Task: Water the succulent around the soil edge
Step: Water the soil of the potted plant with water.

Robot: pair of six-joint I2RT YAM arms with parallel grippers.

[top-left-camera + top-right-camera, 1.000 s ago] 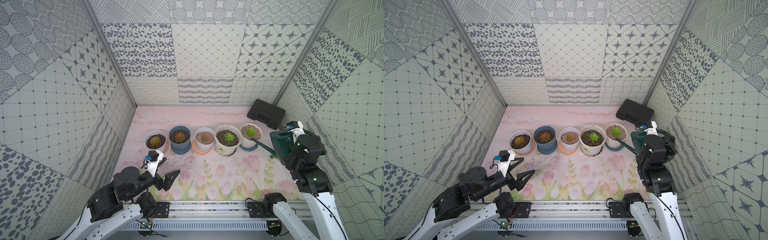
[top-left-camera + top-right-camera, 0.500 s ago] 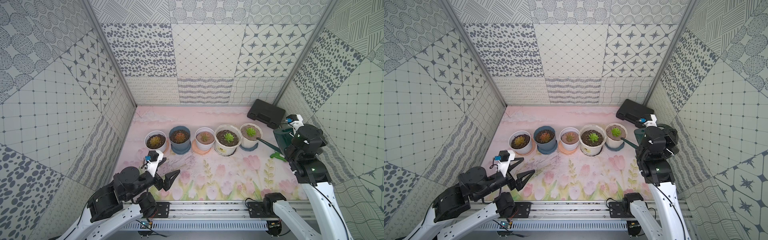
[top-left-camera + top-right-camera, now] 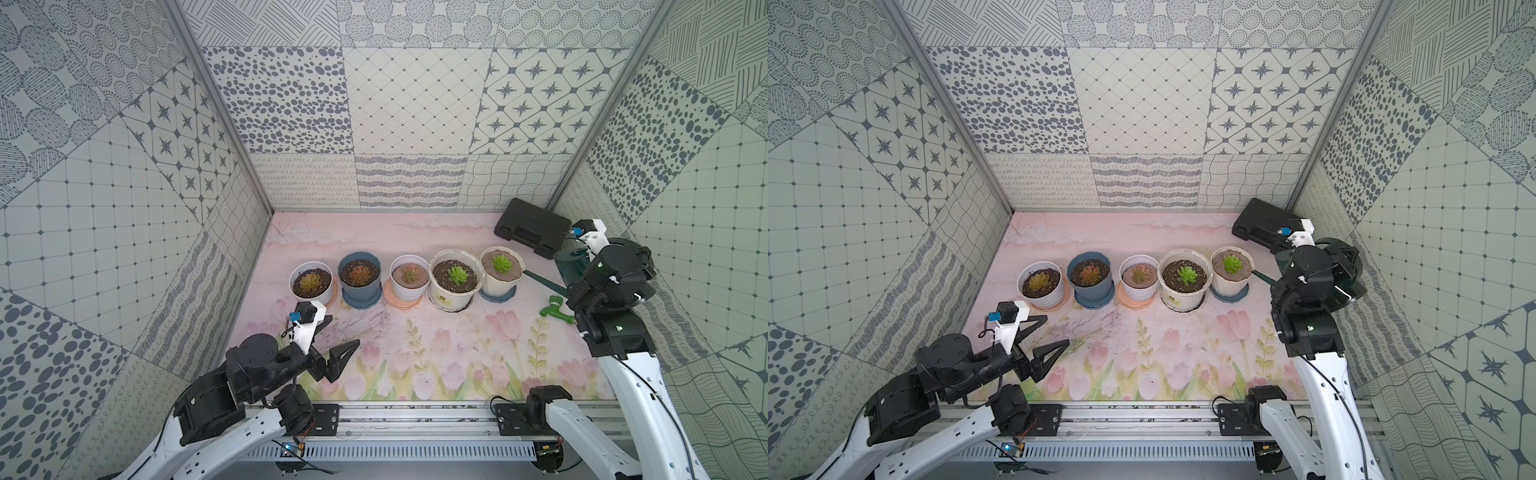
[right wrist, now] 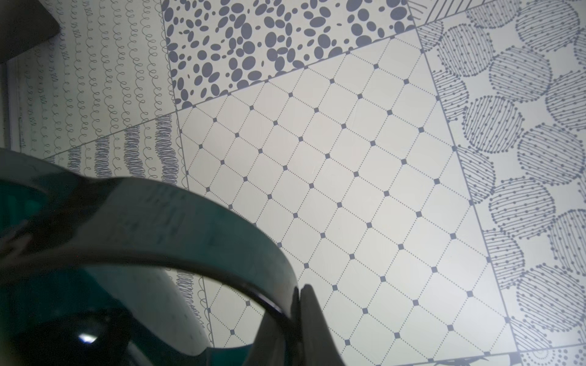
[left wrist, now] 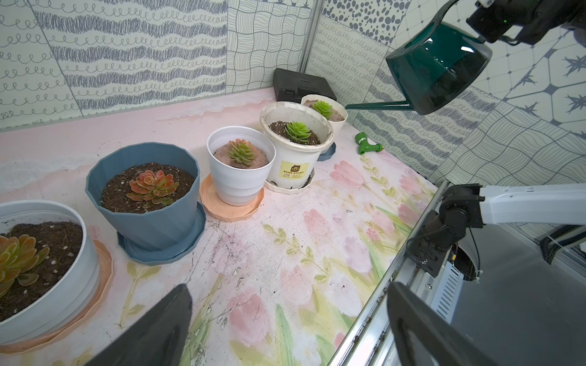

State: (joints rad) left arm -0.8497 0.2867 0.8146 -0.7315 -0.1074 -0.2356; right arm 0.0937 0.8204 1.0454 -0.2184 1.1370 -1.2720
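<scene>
Noting obstructions: the right claw (image 4: 293, 304) is hidden behind its wrist in both top views, and its blurred wrist view shows one finger (image 4: 304, 320) clamped against the handle (image 4: 190, 228) of the can (image 3: 571, 266), which it pinches. The succulent (image 3: 501, 262) sits in the pot (image 3: 498, 286) at the row's 3 o'clock end, at 9 o'clock from that claw, half masked by a cream pot (image 5: 295, 152) in the left wrist view. The spout (image 3: 540, 280) runs 4 to 10 o'clock, tip at the pot's 3 o'clock rim beside the soil edge (image 3: 514, 270); the left claw (image 3: 344, 330) stands spread at 7 o'clock.
</scene>
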